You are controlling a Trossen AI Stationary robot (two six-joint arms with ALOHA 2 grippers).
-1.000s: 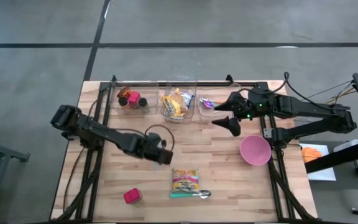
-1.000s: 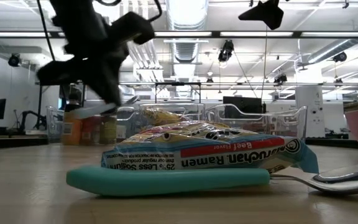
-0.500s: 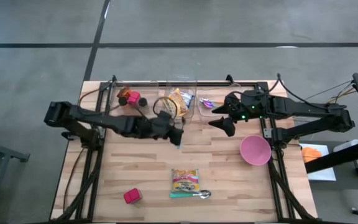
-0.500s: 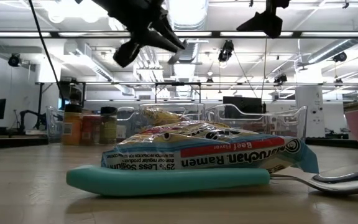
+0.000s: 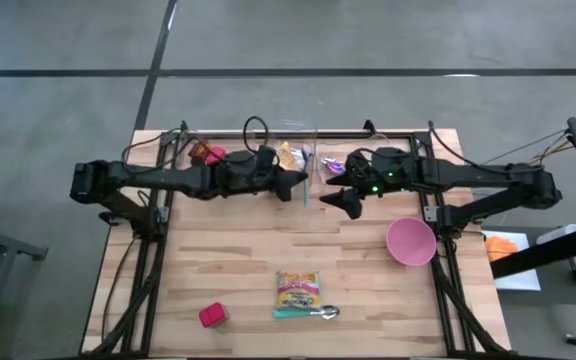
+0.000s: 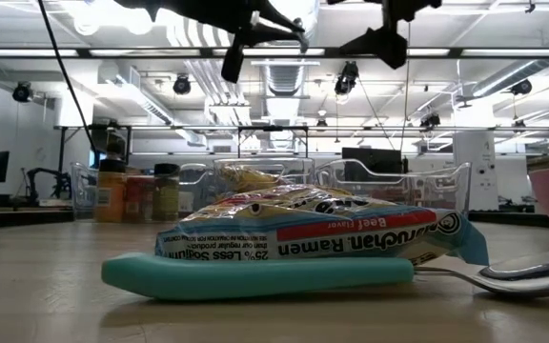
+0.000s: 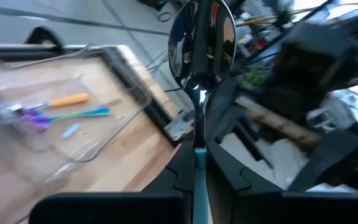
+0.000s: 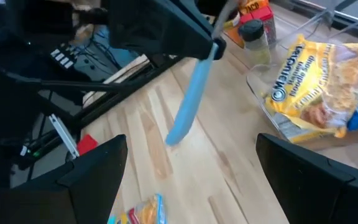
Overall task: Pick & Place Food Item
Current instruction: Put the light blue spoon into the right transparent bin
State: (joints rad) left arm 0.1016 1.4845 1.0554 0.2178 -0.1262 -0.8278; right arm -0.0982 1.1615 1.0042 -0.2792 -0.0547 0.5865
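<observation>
**Desk:** What is the left end effector (image 5: 288, 186) doing at the upper centre of the high view?

**Photographer:** It is pinching the blue handle of a spoon (image 7: 202, 37) with its fingers pressed together, and it is hanging well above the tabletop (image 5: 228, 250). The right end effector (image 5: 346, 203) is waiting just beside it with its fingers spread and holding nothing.

**Desk:** And the food item?

**Photographer:** A ramen packet (image 5: 298, 289) is lying at the lower centre, just behind a second spoon (image 6: 255, 274). Neither arm is near it.

**Desk:** How should this step go?

**Photographer:** If a handover is coming, the right fingers are probably needing the free end of the handle, with the left grip loosening only afterwards. The handle looks thin and slick, so it could swing.

**Desk:** The containers?

**Photographer:** Three clear bins are lining the top edge. The left bin (image 6: 84, 186) is holding spice jars (image 6: 127, 195). The middle bin (image 6: 294, 176) is holding a yellow noodle packet (image 8: 316, 81). The right bin (image 6: 398, 186) is holding coloured utensils (image 7: 73, 99). A pink bowl (image 5: 410, 242) at the right is showing nothing inside.
</observation>
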